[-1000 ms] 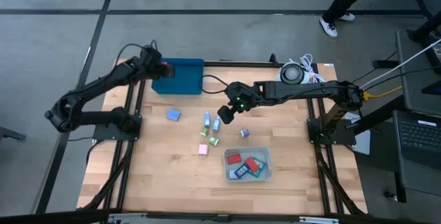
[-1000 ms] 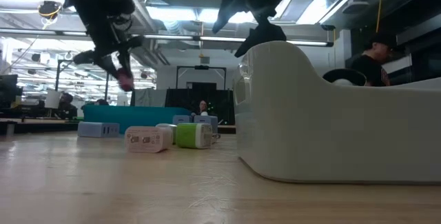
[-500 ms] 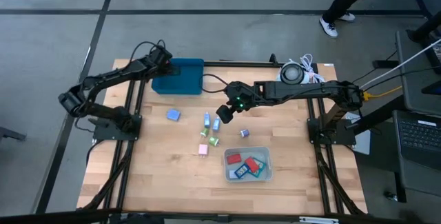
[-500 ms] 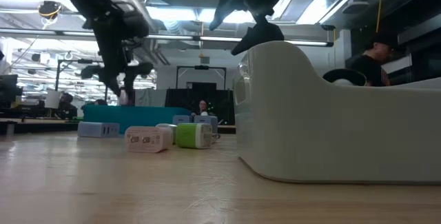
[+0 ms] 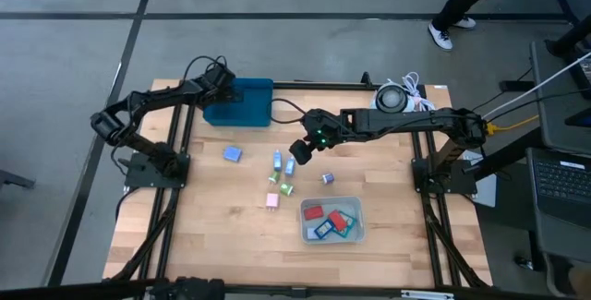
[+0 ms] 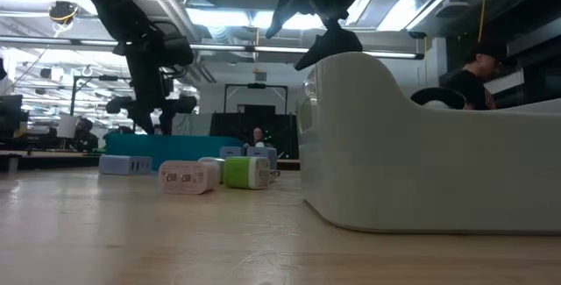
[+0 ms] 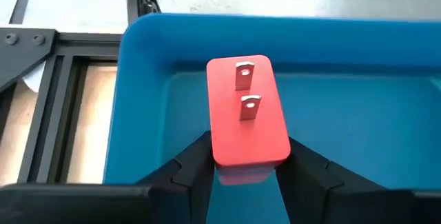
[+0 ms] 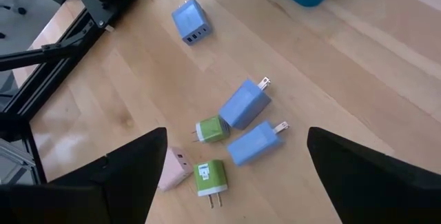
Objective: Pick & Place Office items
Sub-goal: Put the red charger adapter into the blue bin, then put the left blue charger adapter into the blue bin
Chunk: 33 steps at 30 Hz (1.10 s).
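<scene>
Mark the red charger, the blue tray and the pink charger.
red charger (image 7: pixel 247 114): left wrist view, pronged face.
blue tray (image 7: pixel 358 45): left wrist view, far wall.
pink charger (image 8: pixel 173 169): right wrist view, top face.

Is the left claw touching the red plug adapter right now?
Touching. The left wrist view shows the left claw with both fingers pressed against the red plug adapter, over the blue tray.

The left claw (image 7: pixel 248 172) grips a red two-pronged plug block (image 7: pixel 247 110) over the blue tray (image 7: pixel 145 107).
</scene>
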Available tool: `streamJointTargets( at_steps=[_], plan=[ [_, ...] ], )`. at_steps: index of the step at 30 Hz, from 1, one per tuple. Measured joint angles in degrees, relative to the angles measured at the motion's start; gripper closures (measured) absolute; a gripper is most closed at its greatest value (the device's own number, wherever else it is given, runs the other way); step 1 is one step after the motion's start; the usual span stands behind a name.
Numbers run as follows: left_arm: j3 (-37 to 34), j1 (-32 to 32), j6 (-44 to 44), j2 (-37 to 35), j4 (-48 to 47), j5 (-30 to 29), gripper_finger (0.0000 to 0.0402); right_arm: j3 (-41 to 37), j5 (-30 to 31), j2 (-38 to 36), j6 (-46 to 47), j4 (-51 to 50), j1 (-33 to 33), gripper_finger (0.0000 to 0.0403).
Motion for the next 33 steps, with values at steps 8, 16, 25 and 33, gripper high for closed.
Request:
streamJointTargets(
  at_steps=[8,16,25,33],
  plan=[
    [0.0,0.1,3.6,-0.1,-0.1,1.0,0.0227,0.0,0.0,0.0,0.1,0.0,0.0,0.0048],
    [0.0,0.1,5.7,-3.3,-0.2,3.1,0.0194,0.0,0.0,0.0,0.3,0.0,0.0,0.0048],
    [0.0,-6.3,14.4,-16.0,-7.9,39.2,0.0192,0.0,0.2,0.0,0.3,0.0,0.0,0.0048],
    [0.0,-29.0,20.0,-27.3,-20.6,48.0,0.0205,0.0,1.1,0.0,-0.5,0.0,0.2,0.0048]
  ],
)
